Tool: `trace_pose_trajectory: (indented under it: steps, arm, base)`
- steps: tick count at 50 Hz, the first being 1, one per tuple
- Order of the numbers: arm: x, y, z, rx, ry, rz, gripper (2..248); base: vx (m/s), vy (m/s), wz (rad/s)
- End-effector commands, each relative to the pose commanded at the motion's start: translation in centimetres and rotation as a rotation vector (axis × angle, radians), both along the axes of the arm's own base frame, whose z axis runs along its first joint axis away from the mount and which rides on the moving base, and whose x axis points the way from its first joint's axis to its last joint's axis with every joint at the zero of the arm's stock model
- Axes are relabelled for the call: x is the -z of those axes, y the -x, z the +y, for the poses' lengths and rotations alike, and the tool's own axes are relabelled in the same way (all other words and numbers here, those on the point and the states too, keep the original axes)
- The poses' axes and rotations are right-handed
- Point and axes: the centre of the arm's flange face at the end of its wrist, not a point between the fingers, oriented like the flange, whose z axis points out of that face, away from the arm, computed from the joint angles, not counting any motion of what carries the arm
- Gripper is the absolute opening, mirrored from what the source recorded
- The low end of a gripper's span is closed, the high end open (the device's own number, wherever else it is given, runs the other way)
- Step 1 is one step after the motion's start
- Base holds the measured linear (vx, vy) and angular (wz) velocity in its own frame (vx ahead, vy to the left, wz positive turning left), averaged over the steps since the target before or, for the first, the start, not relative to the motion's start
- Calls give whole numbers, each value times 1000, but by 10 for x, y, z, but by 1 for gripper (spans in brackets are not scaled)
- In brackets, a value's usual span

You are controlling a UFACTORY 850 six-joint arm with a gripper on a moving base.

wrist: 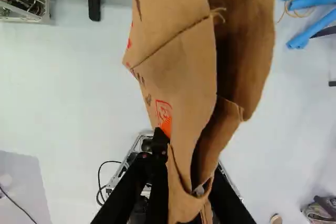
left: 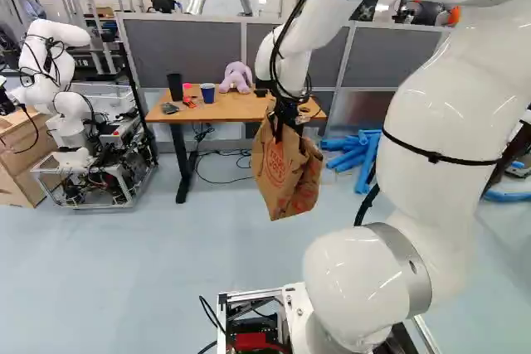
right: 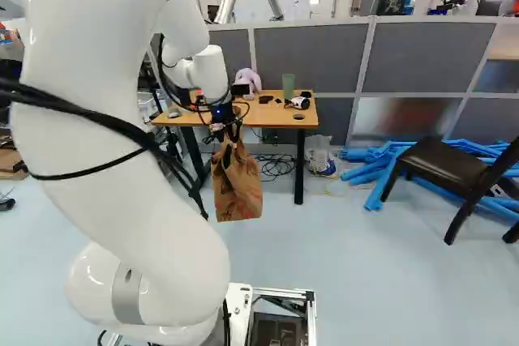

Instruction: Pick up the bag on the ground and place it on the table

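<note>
Paper bag [left: 286, 173] pinched in gripper [left: 287, 113], hanging clear of the floor [left: 158, 263], not on the table [left: 217, 109]

Gripper: fingers on both sides of the bag in the wrist view [wrist: 188, 187], bag material pinched between them near its top. Bag is brown, creased, reddish print on the side, body dangling below the fingers and stretching out ahead of the gripper in the wrist view. In both base views it hangs this side of the table; in the left base view its upper part overlaps the table's front edge. Arm [left: 448, 113] reaches forward from the base, wrist up near tabletop level in view.

On the table: black cup [left: 175, 87], blue cup [left: 207, 93] right of it in the left base view, purple plush toy [left: 236, 77] next along; green cup [right: 288, 86] shows in the right base view. Grey partition [left: 191, 49] behind. Cables [right: 277, 164] on the floor under the table, blue tubes [left: 363, 155] on the floor by the partition, dark chair [right: 442, 165] at the right of the right base view. Another robot [left: 70, 113] stands at the left of the left base view
</note>
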Motion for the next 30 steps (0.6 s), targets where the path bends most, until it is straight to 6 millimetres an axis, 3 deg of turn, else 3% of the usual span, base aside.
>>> trace_pose_trajectory:
  steps: [30]
  arm:
    - [-42, -7, -2, 5, -4, -46, 20]
  base:
    - [0, 0, 0]
